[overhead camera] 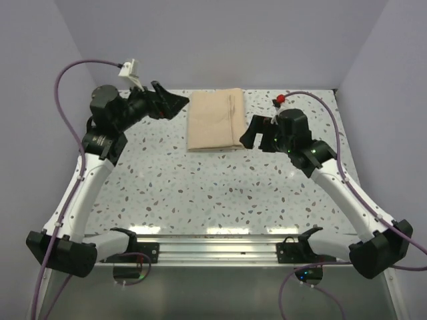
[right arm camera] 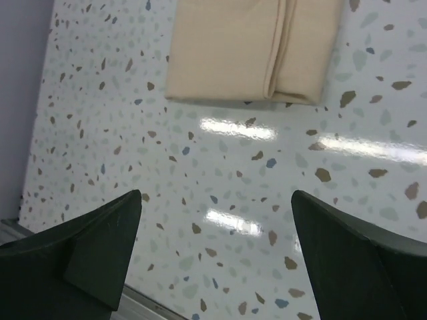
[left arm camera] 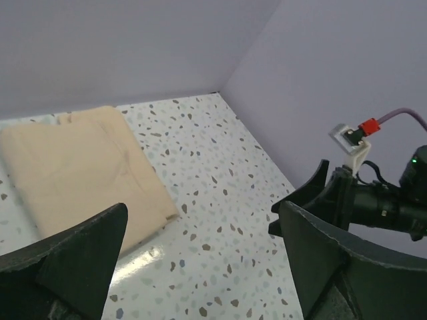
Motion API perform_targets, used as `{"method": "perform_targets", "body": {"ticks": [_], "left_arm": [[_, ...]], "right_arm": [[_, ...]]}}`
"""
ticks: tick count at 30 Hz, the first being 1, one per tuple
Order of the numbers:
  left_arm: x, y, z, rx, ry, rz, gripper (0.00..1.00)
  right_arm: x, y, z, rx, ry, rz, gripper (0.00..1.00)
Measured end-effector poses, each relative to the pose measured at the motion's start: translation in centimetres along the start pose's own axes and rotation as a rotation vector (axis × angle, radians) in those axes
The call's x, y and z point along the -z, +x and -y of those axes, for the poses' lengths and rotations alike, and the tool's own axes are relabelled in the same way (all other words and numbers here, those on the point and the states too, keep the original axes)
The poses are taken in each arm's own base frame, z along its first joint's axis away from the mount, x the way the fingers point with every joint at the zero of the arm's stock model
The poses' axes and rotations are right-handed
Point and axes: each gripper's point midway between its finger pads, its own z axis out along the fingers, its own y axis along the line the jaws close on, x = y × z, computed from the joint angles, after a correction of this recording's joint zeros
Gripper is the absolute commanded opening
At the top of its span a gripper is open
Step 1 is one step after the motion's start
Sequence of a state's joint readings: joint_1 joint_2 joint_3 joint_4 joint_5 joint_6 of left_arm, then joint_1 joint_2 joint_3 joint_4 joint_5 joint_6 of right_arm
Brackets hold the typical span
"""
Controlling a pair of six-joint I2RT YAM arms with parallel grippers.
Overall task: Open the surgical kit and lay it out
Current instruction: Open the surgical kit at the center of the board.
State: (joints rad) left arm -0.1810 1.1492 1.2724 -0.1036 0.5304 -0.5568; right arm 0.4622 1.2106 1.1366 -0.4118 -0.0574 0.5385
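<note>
The folded tan cloth wrap [overhead camera: 215, 120] lies flat and unopened on the speckled table [overhead camera: 200, 193], with no tray or instruments showing. It sits between the arms, just beyond the left gripper [overhead camera: 179, 102] and just off the right gripper [overhead camera: 249, 131]. Both have their jaws spread and hold nothing. The right one looks best placed to pinch only the top flap's edge and peel outward.
</note>
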Motion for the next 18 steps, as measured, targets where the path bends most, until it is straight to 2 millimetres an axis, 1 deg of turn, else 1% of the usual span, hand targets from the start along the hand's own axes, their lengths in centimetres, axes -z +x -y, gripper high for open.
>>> {"method": "perform_targets", "body": {"ticks": [1,2,3,5,6,7,8,9,10,12,13,15,16,18], "left_arm": [[-0.8,0.7,0.2,0.014,-0.005,-0.028,1.00],[-1.8,1.4,0.8,0.018,0.001,-0.053,1.00],[-2.5,1.9,1.7,0.012,0.029,-0.067,1.00],[-3.0,2.6,3.7,0.007,0.119,-0.059,1.00],[-3.0,3.1,4.1,0.017,0.156,-0.037,1.00],[-3.1,3.9,3.9,0.039,0.172,-0.037,1.00],[-3.6,4.7,3.5,0.070,0.181,-0.044,1.00],[-4.5,5.3,2.9,0.094,0.173,-0.054,1.00],[-5.9,6.0,2.2,0.103,0.147,-0.069,1.00],[-9.4,8.3,0.1,0.111,0.037,-0.127,1.00],[-11.1,10.0,-0.7,0.101,-0.016,-0.175,1.00],[-14.1,12.8,-1.9,0.052,-0.134,-0.269,1.00],[-15.8,13.9,-2.2,0.011,-0.183,-0.310,1.00],[-19.0,15.3,-2.8,-0.079,-0.269,-0.341,1.00]], "right_arm": [[1.1,0.2,0.3,0.014,0.027,-0.015,0.98],[2.2,-0.2,0.3,0.028,0.038,-0.007,0.98],[3.5,-1.2,0.0,0.048,0.040,0.029,0.98],[7.0,-3.6,-0.5,0.069,0.021,0.164,0.98],[8.6,-4.1,-0.3,0.057,0.017,0.234,0.96],[9.8,-3.8,0.3,0.045,0.023,0.276,0.92],[10.9,-2.9,1.0,0.039,0.027,0.286,0.88],[11.4,-1.8,1.6,0.036,0.035,0.275,0.85],[11.2,-0.8,2.2,0.033,0.046,0.246,0.86],[10.2,1.3,3.4,0.031,0.087,0.170,0.94],[9.6,2.6,4.3,0.035,0.116,0.123,0.95],[9.0,4.6,5.7,0.051,0.162,0.051,0.97],[8.9,5.5,6.3,0.060,0.183,0.020,0.97],[9.4,6.4,7.3,0.079,0.222,-0.005,0.97]]}}
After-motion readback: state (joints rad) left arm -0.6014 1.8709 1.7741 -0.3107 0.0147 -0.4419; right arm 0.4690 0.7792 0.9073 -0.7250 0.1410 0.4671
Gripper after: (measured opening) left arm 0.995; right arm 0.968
